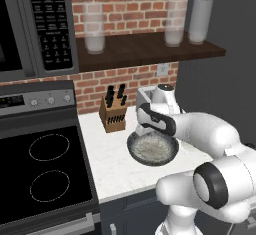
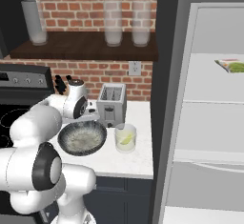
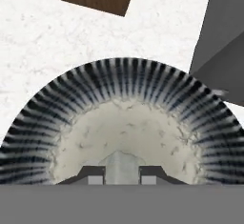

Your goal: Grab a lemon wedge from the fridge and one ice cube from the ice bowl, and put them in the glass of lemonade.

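Two dark fingertips [image 3: 95, 173] pinch a pale ice cube [image 3: 121, 163] between narrowed jaws, low inside the ice bowl [image 3: 124, 82], apparently for carrying to the lemonade glass [image 2: 126, 137] where the lemon wedge [image 2: 126, 140] seems to float.

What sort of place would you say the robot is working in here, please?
A rendered home kitchen, most likely: a stovetop with a microwave above it, a toaster and knife block on a white counter against a brick wall, and an open fridge alongside.
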### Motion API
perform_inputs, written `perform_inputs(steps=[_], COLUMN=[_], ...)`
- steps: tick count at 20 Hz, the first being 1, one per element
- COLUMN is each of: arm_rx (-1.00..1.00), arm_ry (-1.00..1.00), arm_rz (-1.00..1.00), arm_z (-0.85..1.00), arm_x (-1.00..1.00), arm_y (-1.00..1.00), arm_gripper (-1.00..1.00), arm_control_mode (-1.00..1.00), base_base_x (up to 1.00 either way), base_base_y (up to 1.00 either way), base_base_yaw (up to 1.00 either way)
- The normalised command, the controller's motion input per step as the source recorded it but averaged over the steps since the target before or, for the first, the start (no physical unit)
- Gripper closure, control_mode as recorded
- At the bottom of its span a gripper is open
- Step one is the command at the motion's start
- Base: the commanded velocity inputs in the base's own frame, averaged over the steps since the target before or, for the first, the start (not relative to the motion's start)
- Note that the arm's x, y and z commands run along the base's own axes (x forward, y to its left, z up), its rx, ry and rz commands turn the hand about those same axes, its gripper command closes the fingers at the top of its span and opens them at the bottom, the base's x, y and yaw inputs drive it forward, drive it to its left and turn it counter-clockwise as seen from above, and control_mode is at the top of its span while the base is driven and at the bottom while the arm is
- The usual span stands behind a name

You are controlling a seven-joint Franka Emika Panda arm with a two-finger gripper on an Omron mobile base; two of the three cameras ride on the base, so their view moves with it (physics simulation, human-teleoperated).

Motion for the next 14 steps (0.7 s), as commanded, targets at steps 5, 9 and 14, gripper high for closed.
perform_inputs(steps=[5, 9, 14], arm_rx=[-0.03, 0.0, 0.02], arm_ry=[-0.06, -0.02, -0.09], arm_rz=[0.01, 0.0, 0.0], arm_z=[0.8, 0.47, 0.24], arm_x=[-0.12, -0.15, -0.34], arm_y=[0.0, 0.0, 0.0], arm_gripper=[1.0, 1.0, 1.0], arm_control_mode=[-1.0, -1.0, -1.0], base_base_x=[0.0, 0.0, 0.0], base_base_y=[0.0, 0.0, 0.0], base_base_yaw=[0.0, 0.0, 0.0])
